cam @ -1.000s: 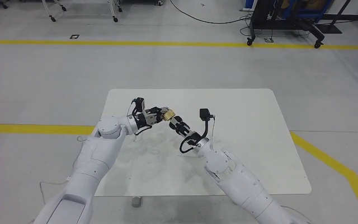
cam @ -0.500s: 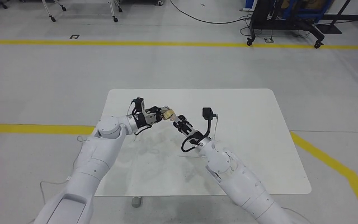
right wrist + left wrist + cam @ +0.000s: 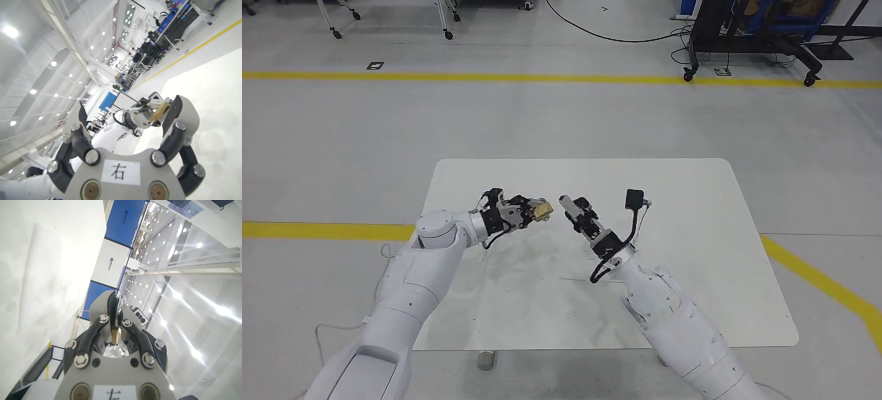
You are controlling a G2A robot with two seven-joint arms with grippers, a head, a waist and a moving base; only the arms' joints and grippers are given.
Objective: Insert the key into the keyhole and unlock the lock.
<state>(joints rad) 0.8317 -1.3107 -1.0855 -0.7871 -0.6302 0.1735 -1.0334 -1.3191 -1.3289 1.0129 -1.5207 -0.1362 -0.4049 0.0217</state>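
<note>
Left arm bent low over the table (image 3: 692, 190), forearm pointing toward its middle. Left gripper (image 3: 532, 208) clamped on the brass lock (image 3: 158, 112), held above the tabletop. Right arm angled in from the opposite side. Right gripper (image 3: 568, 206) faces the lock, near but apart, fingers spread wide.

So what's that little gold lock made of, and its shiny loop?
The lock body looks like brass: it is yellow-gold with a dull metal sheen. Its loop looks like polished steel, silvery and mirror-bright, though it could just be chrome plating.
</note>
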